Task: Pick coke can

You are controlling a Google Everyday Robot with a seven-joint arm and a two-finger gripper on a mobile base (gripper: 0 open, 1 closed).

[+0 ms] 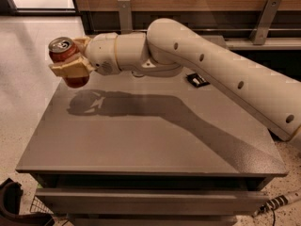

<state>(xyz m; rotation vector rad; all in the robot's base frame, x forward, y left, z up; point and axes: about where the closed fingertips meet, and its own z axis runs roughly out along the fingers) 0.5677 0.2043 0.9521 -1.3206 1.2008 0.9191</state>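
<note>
The coke can (pixel 67 60), red with a silver top and pull tab, is upright in the air above the left edge of the grey table (pixel 141 140). My gripper (pixel 70 62) is shut on the coke can, its tan fingers (pixel 70 68) clasping the can's middle. The white arm reaches in from the right across the table. The can's shadow lies on the table below it.
A small black packet (pixel 197 80) lies on the table at the back right, beside the arm. A wooden wall with metal brackets (pixel 124 13) runs behind the table. Tiled floor is on the left. A drawer front sits under the table's front edge.
</note>
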